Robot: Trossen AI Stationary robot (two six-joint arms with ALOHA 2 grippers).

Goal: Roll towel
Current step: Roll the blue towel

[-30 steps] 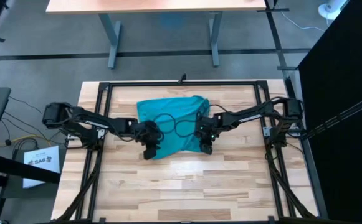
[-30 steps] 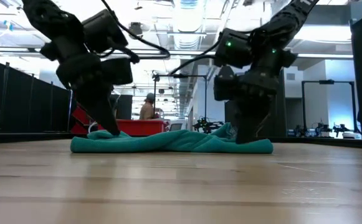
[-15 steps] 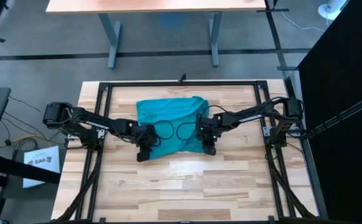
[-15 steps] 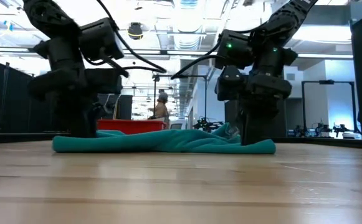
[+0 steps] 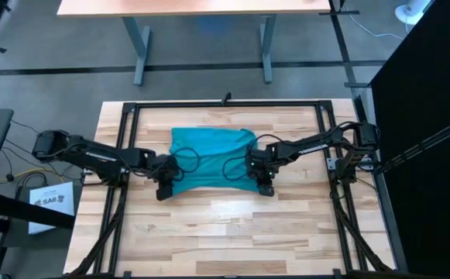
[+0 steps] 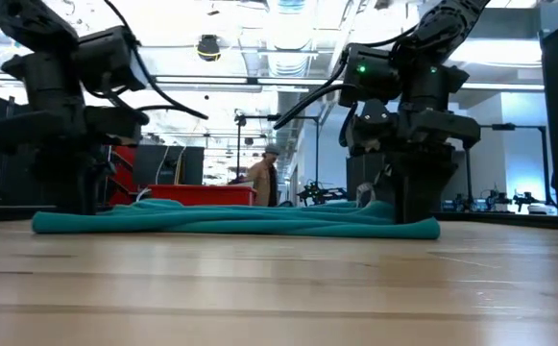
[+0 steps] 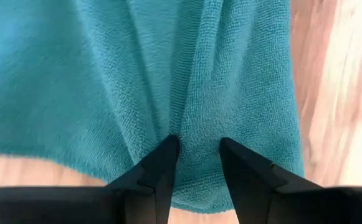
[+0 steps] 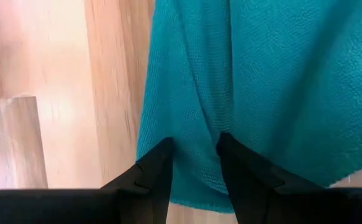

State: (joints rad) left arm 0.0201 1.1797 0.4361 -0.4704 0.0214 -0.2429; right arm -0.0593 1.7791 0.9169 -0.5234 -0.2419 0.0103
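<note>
The teal towel (image 5: 211, 157) lies flat on the wooden table, a low strip in the low view (image 6: 240, 221). My left gripper (image 5: 163, 188) stands at its near left corner, shut on the cloth (image 7: 196, 149). At the near right corner my right gripper (image 5: 265, 184) is likewise shut on the cloth (image 8: 193, 149). Both grippers point down at the table in the low view, the left one (image 6: 75, 204) and the right one (image 6: 413, 210). My left gripper pinches a small ridge of the towel's near edge (image 7: 196, 134) by its near left corner between its two fingers. The fingers come from above, pointing down. The corner rests on the table, and creases fan away from the fingers into the cloth. My right gripper pinches a ridge of the near edge (image 8: 194, 134) close to the towel's near right corner between its two fingers, from above and pointing down. The cloth stays down on the table, with folds running away from the pinch.
A black metal frame (image 5: 225, 104) borders the table. Bare wood (image 5: 225, 232) lies between the towel and the near edge. Beyond the far edge stands a desk (image 5: 201, 31). In the low view a person (image 6: 262, 181) and a red bin (image 6: 187, 193) show in the room behind.
My left gripper has gone toward the table's left edge, still holding the towel's corner, and my right gripper has shifted slightly toward the right edge. The towel's near edge has been drawn out wider and flatter, while its far part has stayed in place.
</note>
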